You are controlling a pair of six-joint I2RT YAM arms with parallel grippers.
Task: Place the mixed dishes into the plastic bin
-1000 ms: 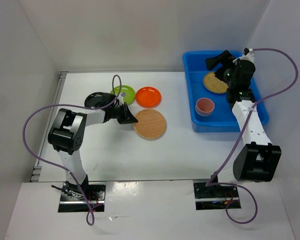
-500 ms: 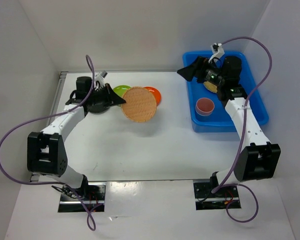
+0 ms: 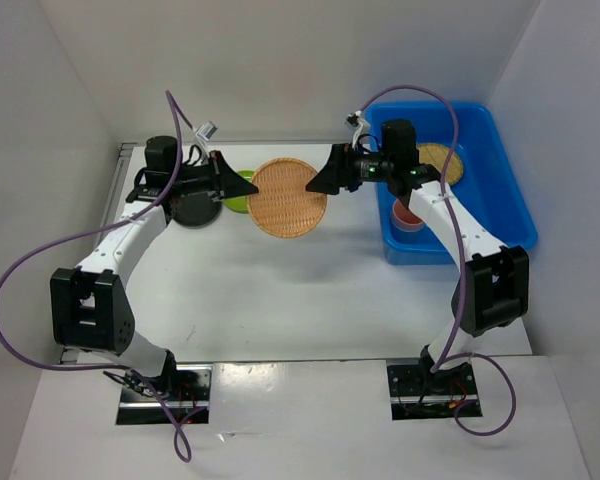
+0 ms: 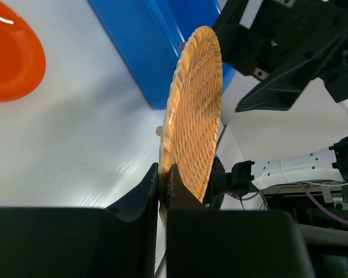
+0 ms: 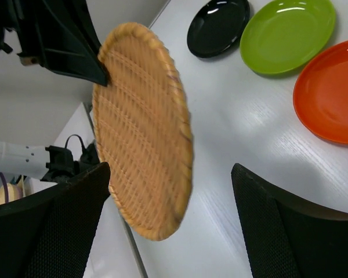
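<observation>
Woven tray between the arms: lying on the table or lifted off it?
Lifted. The left gripper is shut on the woven tray at its rim, holding it on edge above the table.

The top camera sits high above the near edge of the table (image 3: 280, 290), looking down and toward the far wall, distant enough to take in the whole scene. The left wrist camera looks rightward, very close along the rim of the woven tray (image 4: 194, 116), toward the blue bin (image 4: 156, 46). The right wrist camera faces left, near the tray's broad face. Both wrist views share the tray and the orange plate (image 4: 11, 55).
</observation>
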